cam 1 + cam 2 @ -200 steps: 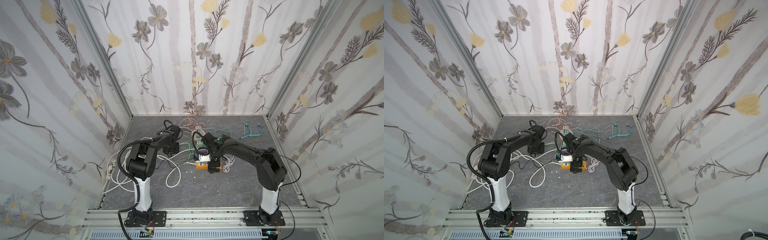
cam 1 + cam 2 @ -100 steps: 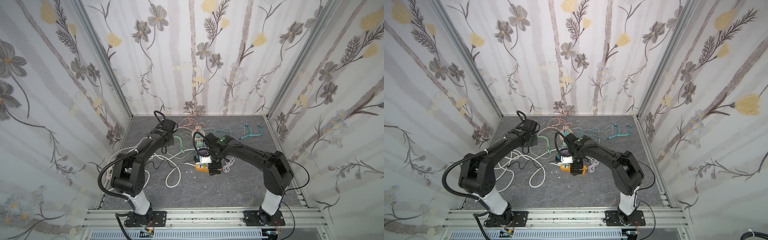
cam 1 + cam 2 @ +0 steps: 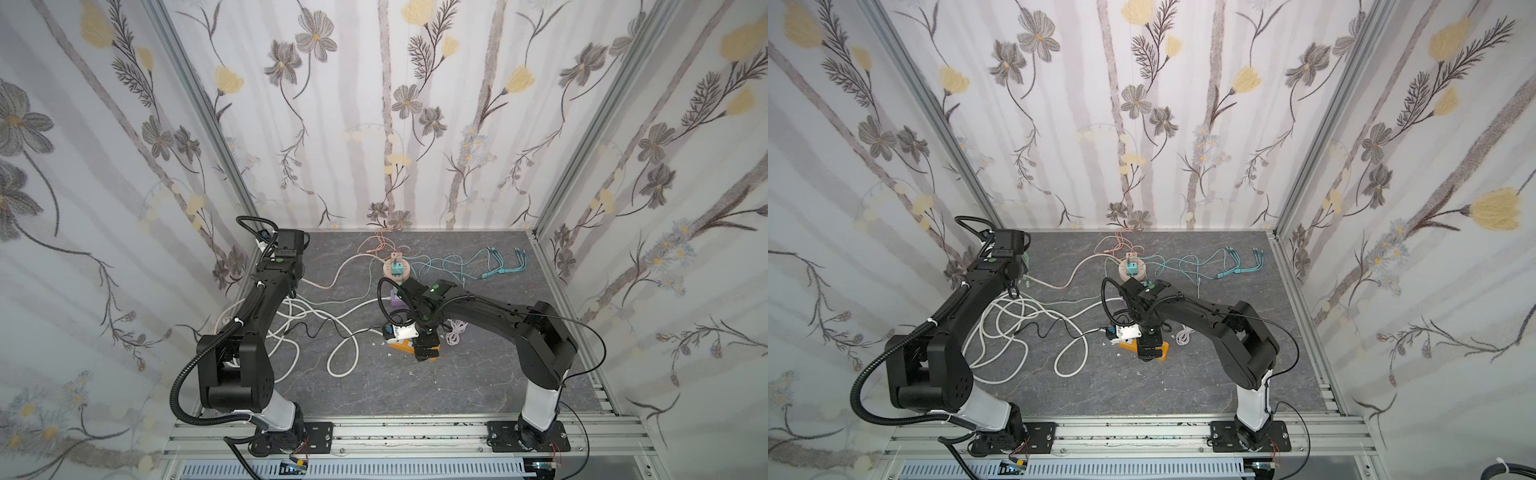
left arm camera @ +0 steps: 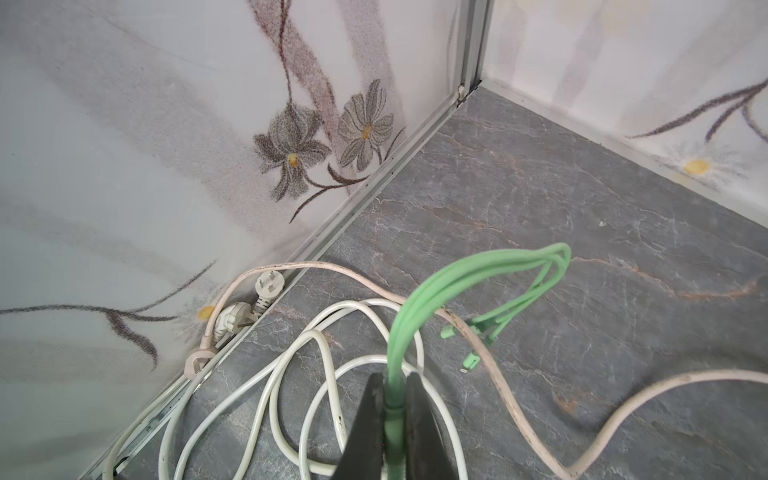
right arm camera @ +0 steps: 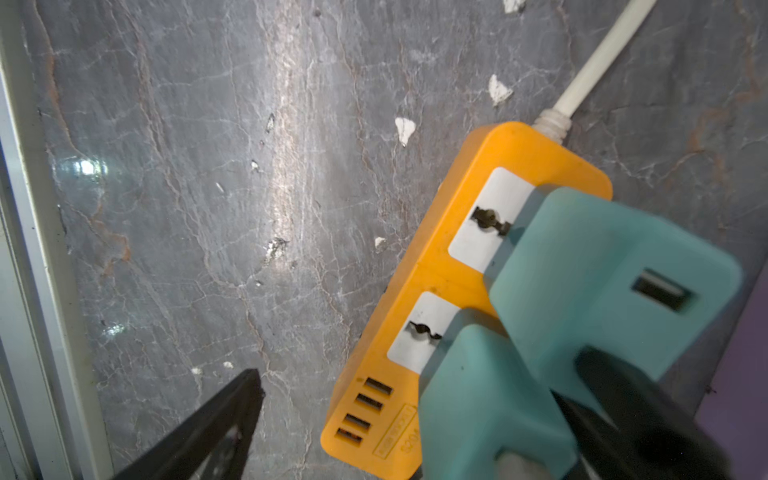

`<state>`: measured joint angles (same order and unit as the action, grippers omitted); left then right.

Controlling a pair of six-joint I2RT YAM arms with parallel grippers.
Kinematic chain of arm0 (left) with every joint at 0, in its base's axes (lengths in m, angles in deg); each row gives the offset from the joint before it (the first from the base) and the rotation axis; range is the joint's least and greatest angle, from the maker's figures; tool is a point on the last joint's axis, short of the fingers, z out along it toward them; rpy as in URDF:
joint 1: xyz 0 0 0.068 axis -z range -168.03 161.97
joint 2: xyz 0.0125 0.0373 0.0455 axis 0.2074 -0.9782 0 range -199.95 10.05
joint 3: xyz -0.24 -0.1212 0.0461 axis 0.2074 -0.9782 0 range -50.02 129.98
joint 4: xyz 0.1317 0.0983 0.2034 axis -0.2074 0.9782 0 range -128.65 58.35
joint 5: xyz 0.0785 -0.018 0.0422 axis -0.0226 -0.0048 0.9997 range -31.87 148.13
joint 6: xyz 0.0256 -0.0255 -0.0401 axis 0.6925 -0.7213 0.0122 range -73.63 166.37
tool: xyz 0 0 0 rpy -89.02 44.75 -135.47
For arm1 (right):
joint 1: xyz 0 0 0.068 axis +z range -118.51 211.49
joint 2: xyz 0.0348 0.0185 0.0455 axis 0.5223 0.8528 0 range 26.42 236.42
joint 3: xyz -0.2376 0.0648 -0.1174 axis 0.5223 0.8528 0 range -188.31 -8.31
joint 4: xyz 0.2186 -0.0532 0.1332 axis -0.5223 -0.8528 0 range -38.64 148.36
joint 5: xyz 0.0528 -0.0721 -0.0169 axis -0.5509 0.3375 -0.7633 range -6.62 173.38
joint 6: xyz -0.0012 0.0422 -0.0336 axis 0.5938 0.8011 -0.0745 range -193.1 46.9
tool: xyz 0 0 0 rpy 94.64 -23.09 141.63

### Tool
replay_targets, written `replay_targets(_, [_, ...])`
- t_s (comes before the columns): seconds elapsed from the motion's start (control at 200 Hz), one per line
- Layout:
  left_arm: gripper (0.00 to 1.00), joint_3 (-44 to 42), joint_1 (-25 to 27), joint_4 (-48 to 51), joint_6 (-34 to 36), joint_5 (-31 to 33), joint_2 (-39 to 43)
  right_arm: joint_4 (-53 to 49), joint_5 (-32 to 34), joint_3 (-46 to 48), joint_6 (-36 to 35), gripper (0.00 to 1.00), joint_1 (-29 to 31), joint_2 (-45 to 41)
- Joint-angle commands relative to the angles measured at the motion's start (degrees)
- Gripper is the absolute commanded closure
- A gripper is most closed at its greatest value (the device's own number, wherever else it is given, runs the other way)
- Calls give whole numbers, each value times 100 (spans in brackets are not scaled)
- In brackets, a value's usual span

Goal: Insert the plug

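Watching from the rail. The left gripper (image 4: 394, 379) is pinched tight on a green cable (image 4: 457, 274), low over the back-left corner of the grey table (image 4: 582, 199). The cable arches up out of the jaws, and its small connector ends (image 4: 473, 332) droop to the surface by a pinkish cord (image 4: 503, 386). White cords (image 4: 286, 374) lie coiled beside it.

The right gripper (image 5: 419, 365) is mid-table over the orange power strip (image 5: 449, 249), jaws spread wide. One finger (image 5: 216, 428) is over bare table, clear of the strip; the other sits behind the teal adapters (image 5: 602, 257). Two of these adapters stand on the strip's socket faces; I cannot tell whether they are fully seated. One shows an empty USB port facing up. Both top views show the green cable well apart from the strip.
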<state>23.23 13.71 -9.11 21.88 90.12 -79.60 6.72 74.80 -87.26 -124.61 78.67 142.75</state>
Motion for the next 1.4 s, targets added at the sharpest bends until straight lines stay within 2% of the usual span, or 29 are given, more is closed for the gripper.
replay_targets(0.0, [86,51,-42,10,-236,-227,-72,84,147,73,-63,1,27,41])
replay_targets(0.09, [64,-12,-42,25,-249,-438,-20,156,268,203,-66,1,28,-114])
replay_targets(0.18, [46,-22,-34,89,-138,-915,71,764,730,552,-133,1,37,-402])
replay_targets(0.3, [35,-107,30,200,-35,-1322,232,1572,1165,1021,-253,1,54,-806])
replay_targets(0.455, [20,-446,225,128,57,-1540,652,2328,1462,1811,-461,1,114,-1236])
replay_targets(0.63, [9,-753,449,38,119,-1723,1109,1772,1666,2082,-533,1,123,-1283])
replay_targets(0.685, [0,-838,558,11,138,-1732,1228,1714,1775,2157,-415,1,125,-1397])
replay_targets(0.874, [0,-1038,1034,-157,8,-1939,1446,2377,1991,2896,-452,1,254,-2044])
replay_targets(1.114, [0,-854,1714,-111,70,-2336,1324,2634,1657,3436,-929,1,564,-2388])
replay_targets(1.224, [0,-923,2094,-182,508,-2611,1337,2623,1671,3466,-793,1,573,-2390])
replay_targets(1.354, [0,-1420,2545,-753,1394,-3618,1580,2716,1529,3543,-451,1,573,-2679])
replay_targets(1.394, [0,-1559,2753,-912,1702,-3737,1663,2729,1511,3549,-402,0,573,-2731])
